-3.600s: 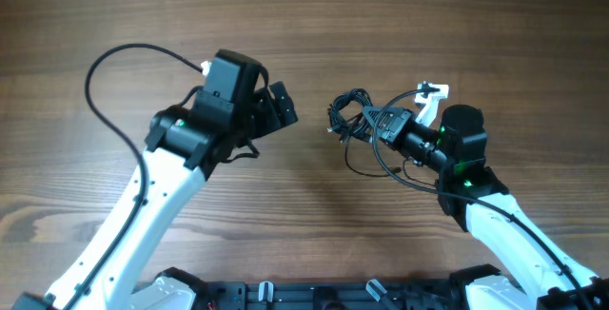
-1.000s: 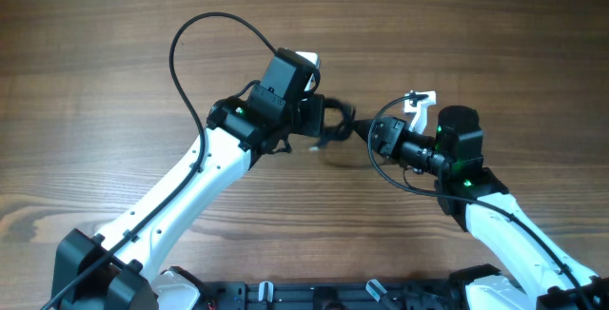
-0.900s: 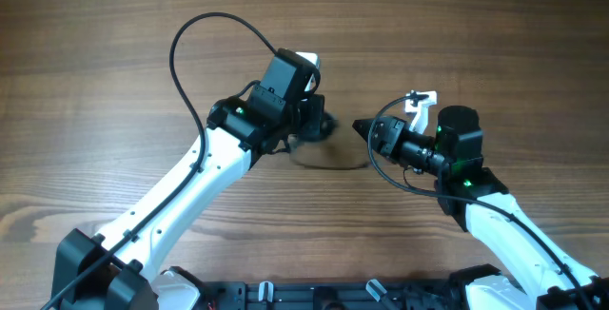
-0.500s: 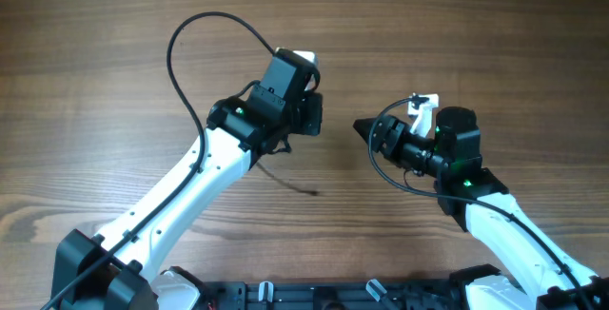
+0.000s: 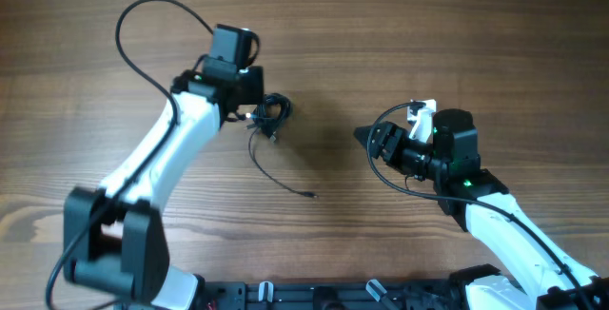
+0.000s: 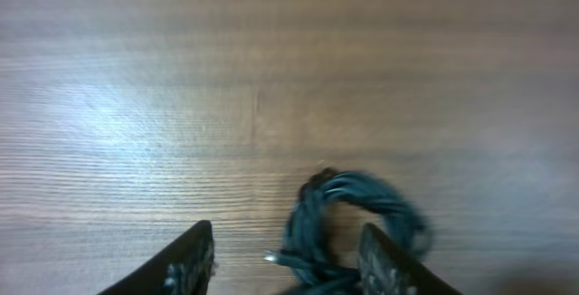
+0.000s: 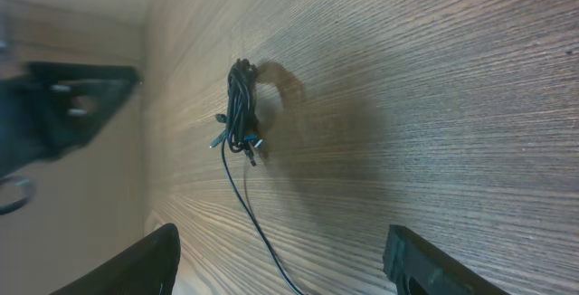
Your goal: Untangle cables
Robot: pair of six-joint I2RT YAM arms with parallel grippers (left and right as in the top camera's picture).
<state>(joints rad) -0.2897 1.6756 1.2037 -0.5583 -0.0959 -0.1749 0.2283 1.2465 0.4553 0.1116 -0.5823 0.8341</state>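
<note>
The cables lie as a small dark bundle (image 5: 270, 112) on the wooden table, with one loose strand (image 5: 284, 178) trailing toward the front and ending in a plug tip. My left gripper (image 5: 255, 98) hovers right beside the bundle, open. In the left wrist view the bundle (image 6: 351, 215) lies between its two fingers (image 6: 188, 262), close to the right one. My right gripper (image 5: 364, 137) is open and well apart from the cables, pointing left at them. Its view shows the bundle (image 7: 240, 105) far ahead and the strand (image 7: 262, 232) running down between its spread fingers (image 7: 143, 263).
The left arm's own thick black cable (image 5: 143, 25) loops over the table at the back left. The right arm's black cable (image 5: 385, 163) curls beside its wrist. Bare wooden table (image 5: 457, 34) surrounds both arms.
The left arm has swung left with the bundle and its jaws have come apart, leaving the bundle on the table. A strand now trails forward. The right gripper has opened wider.
</note>
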